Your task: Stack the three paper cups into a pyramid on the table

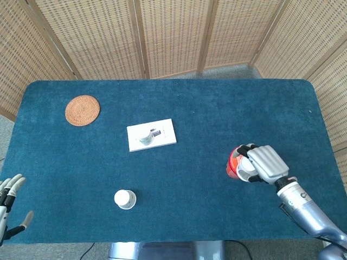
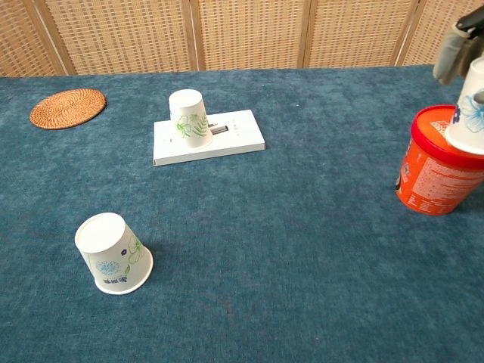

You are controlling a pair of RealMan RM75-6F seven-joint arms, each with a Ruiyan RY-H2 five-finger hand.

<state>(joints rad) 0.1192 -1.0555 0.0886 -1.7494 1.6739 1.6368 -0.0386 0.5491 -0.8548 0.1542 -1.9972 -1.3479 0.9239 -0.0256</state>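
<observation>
Three white paper cups with printed flowers stand upside down. One cup sits on the blue table near the front left. A second cup stands on a flat white box in the middle. The third cup is held just above the lid of a red tub at the right. My right hand grips this cup from the right, fingers curled around it. My left hand hangs off the table's front left corner with spread fingers, holding nothing.
A round woven coaster lies at the far left of the table. Wicker screens stand behind the table's far edge. The blue cloth between the front cup and the red tub is bare.
</observation>
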